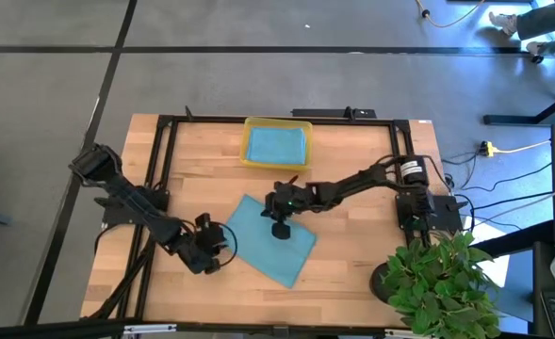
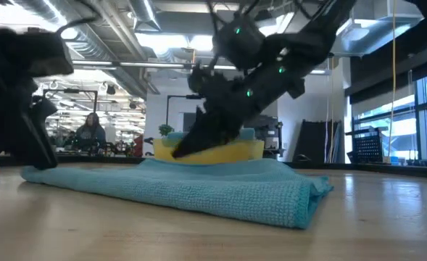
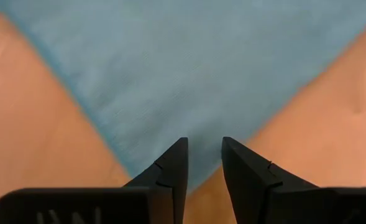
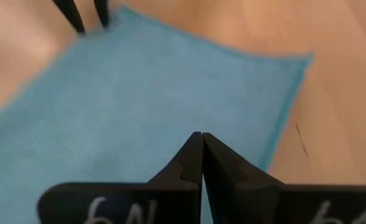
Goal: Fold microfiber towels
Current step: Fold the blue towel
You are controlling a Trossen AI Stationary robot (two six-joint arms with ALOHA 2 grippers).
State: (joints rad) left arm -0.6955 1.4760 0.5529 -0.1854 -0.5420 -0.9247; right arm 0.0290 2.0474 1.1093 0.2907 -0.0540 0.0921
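No legible text anywhere — only cropped, unreadable marks on both wrist housings

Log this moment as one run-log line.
stage: folding | teal towel: flat on table | left end effector: open at towel corner | right end effector: shut over towel | tray: holds teal towel

Two teal-blue towels show: one teal-blue towel [image 1: 275,241] spread on the bench [image 1: 352,254], one second teal-blue towel [image 1: 276,144] in the single yellow tray [image 1: 246,143]. Two arms, each with one tool. One potted plant [image 1: 437,282].

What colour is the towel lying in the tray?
Teal-blue, like the towel spread on the table. The towel in the yellow tray shows best in the high view.
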